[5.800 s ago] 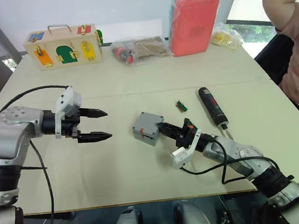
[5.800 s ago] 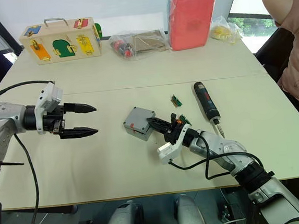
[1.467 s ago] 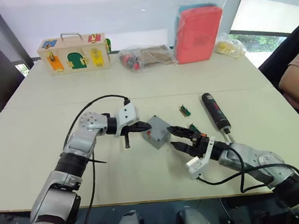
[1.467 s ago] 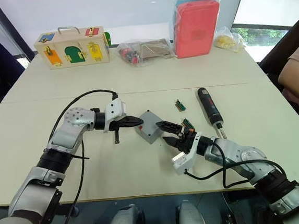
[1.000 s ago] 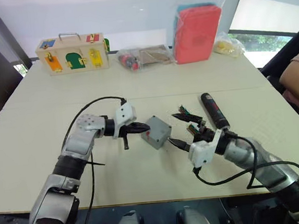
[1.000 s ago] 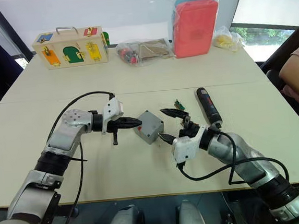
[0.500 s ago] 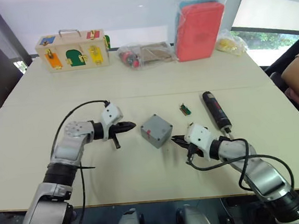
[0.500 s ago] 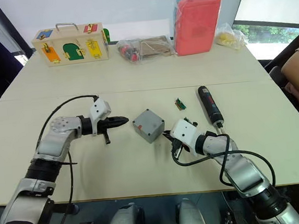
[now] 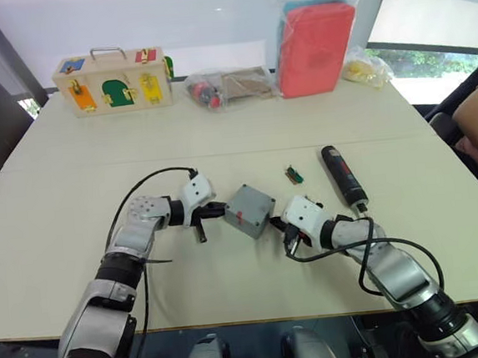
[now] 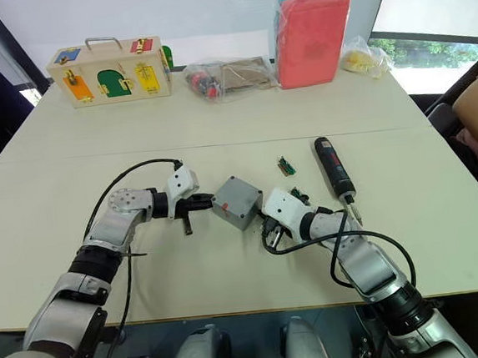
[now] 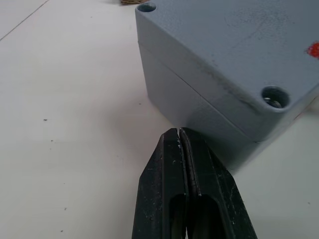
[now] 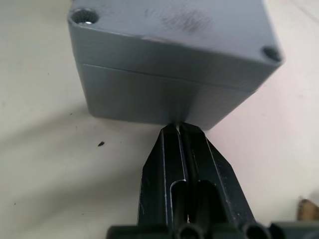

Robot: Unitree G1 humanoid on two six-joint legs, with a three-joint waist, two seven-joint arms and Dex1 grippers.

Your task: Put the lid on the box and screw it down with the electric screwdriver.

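Observation:
The grey box (image 9: 249, 220) stands in the middle of the table with the lid (image 12: 174, 20) sitting on top of it, a seam line between them. My left gripper (image 9: 219, 207) is shut, its tip against the box's left side wall (image 11: 199, 117). On the opposite side my right gripper (image 9: 278, 223) is also shut, its tip pressed to the box's right wall (image 12: 144, 94). Neither holds anything. The electric screwdriver (image 9: 342, 177), black with a red-and-white label, lies on the table to the right of the box, beyond my right arm.
Small green connector blocks (image 9: 294, 173) lie between box and screwdriver. Along the far edge stand a wooden box with coloured latches (image 9: 112, 69), a bag of parts (image 9: 227, 86), a red case in plastic (image 9: 312, 37) and a yellow bag (image 9: 363, 69). A person's arm (image 9: 476, 116) shows at the right.
My right gripper went from wide open to shut and came in against the box's right side. The left gripper, open at first and then shut, drew back slightly, then returned to the box's left wall.

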